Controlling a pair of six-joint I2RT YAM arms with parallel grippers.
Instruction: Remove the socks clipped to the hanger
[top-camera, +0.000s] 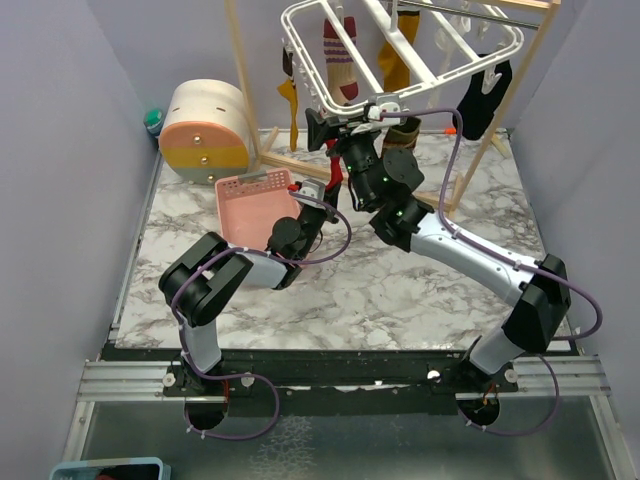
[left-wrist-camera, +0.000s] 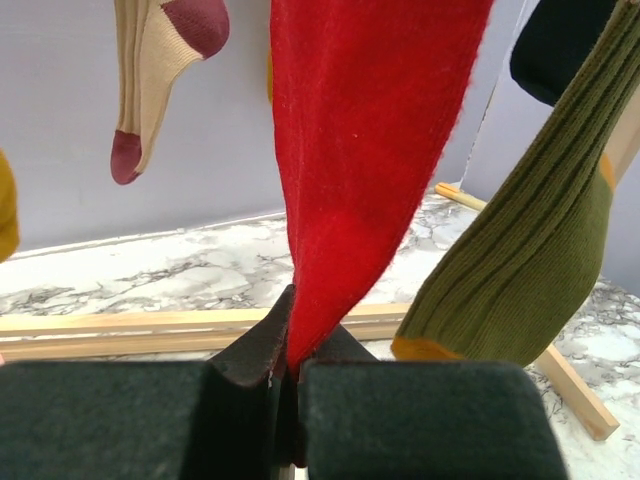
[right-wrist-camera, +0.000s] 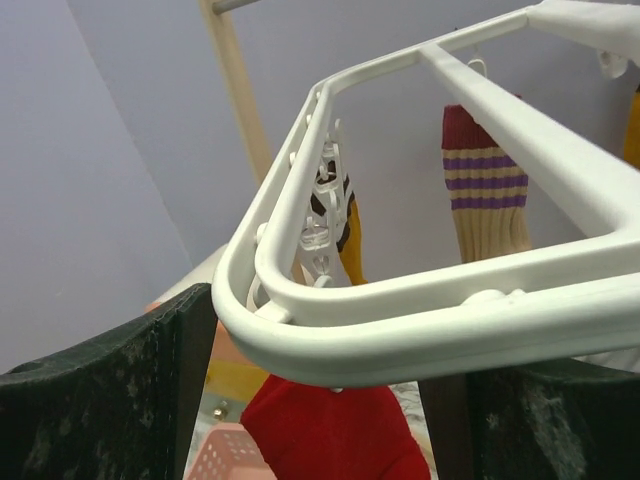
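Left gripper (left-wrist-camera: 285, 385): jaws pressed together, pinching lower end of red sock (left-wrist-camera: 360, 150), which hangs straight above jaws. Olive sock (left-wrist-camera: 520, 260) just right of jaws, over marble bench (left-wrist-camera: 150, 270). Right gripper (right-wrist-camera: 325, 400): jaws spread, white hanger (right-wrist-camera: 420, 320) rim crossing between them.

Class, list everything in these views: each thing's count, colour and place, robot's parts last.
hanger: one, white, hung top centre.
red sock: one, red, under hanger's corner, pinched below.
striped sock: one, maroon and cream, clipped at back.
mustard socks: two, yellow, clipped left and centre.
olive sock: one, green, beside red sock.
black sock: one, black, clipped right.
rack: one, light wood, poles either side of hanger.
basket: one, pink, table's left.
drawer box: one, cream-orange-yellow, back left.
table: one, white marble.
left fingers: two, black, shut on red sock.
right fingers: two, black, apart, at hanger's corner.
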